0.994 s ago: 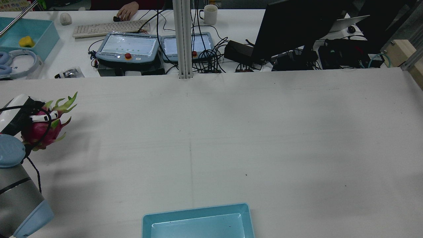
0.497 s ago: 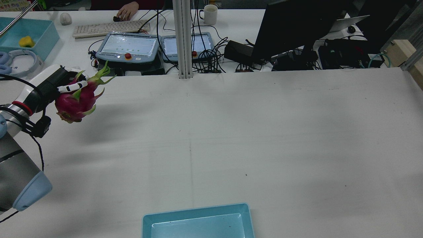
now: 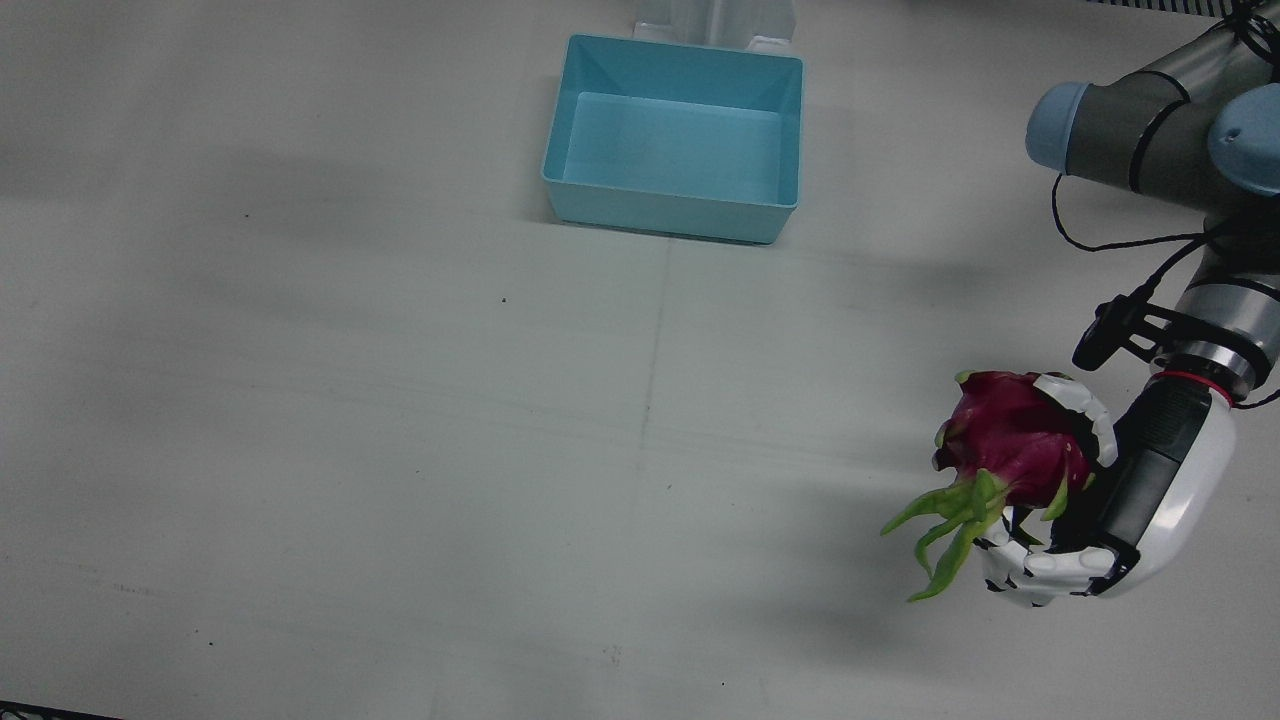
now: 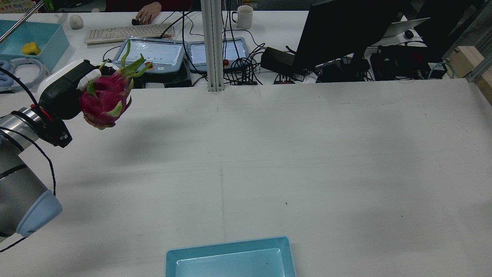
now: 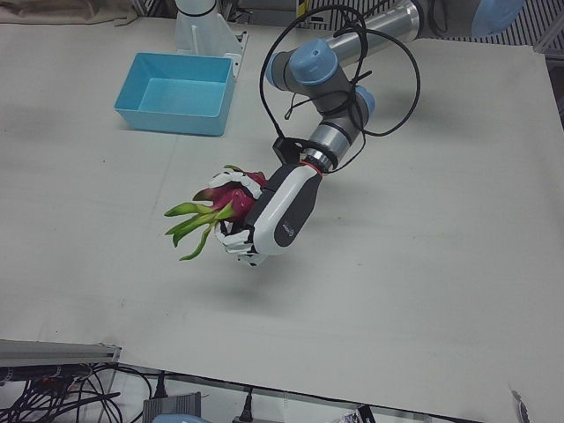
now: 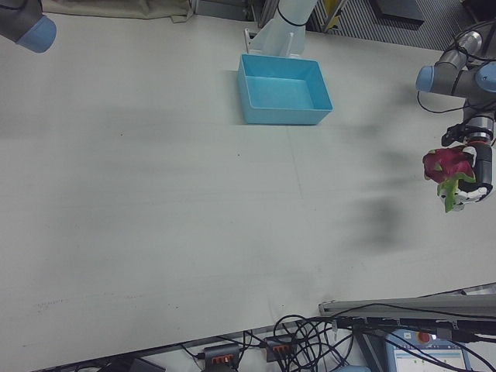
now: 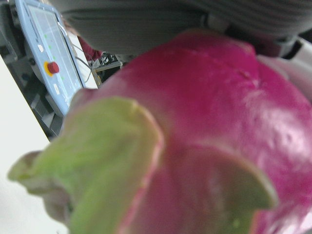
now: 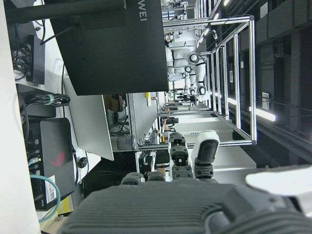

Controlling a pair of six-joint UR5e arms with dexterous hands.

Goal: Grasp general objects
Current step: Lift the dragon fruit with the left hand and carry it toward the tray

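— What changed on the table just now?

— The left hand has risen and swung in from the table's edge, its fingers wrapped around the dragon fruit, which now hangs clear in the air. I judge the grasp succeeded.

— And the blue bin?

— Empty, well apart. The right hand holds nothing, fingers loosely curled.

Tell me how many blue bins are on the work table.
1. The blue bin sits empty at the table's robot-side edge, far from the dragon fruit held by the left hand.
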